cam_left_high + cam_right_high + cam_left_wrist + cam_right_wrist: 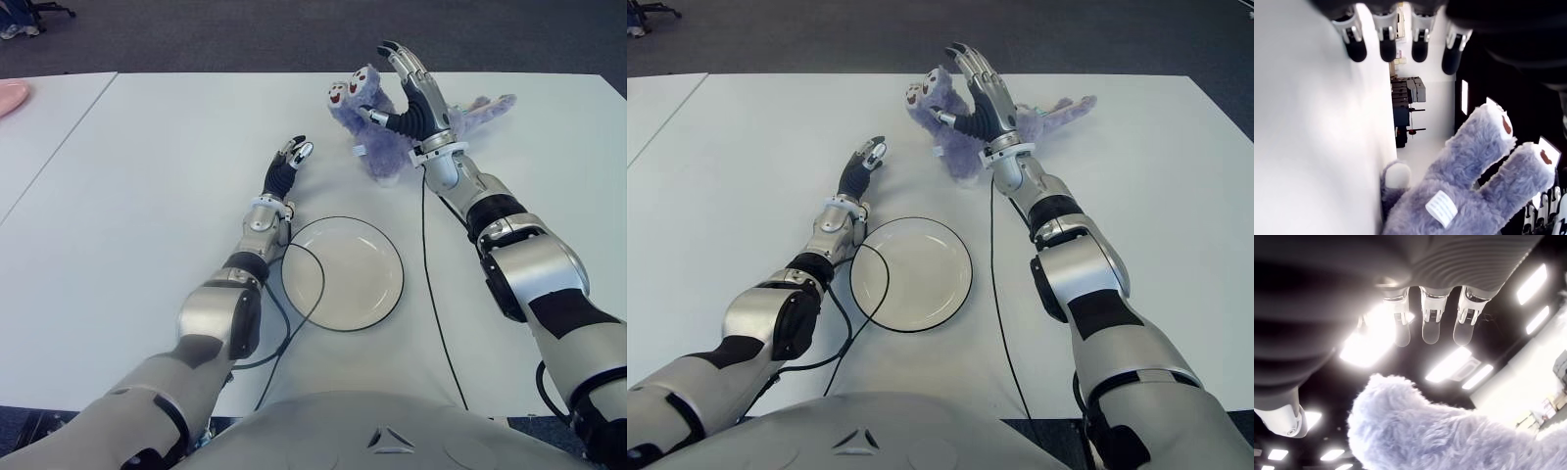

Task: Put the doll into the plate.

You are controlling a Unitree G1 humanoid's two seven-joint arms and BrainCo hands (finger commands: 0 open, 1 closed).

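Note:
A purple plush doll (370,137) with brown pads on its two soles lies at the back of the white table (147,196), its limbs trailing to the right. My right hand (382,83) is open right against the doll, fingers stretched up over it and thumb at its front. In the right wrist view the doll's fur (1425,431) sits below straight fingers (1431,328). A white, black-rimmed plate (343,272) holding nothing lies near the table's front. My left hand (291,157) is open between the plate and the doll, to the doll's left; its wrist view shows the doll's legs (1469,191) ahead.
A black cable (315,284) from my left arm loops over the plate's left part. Another cable (433,294) runs along the table right of the plate. A pink dish (10,96) sits on the neighbouring table at far left.

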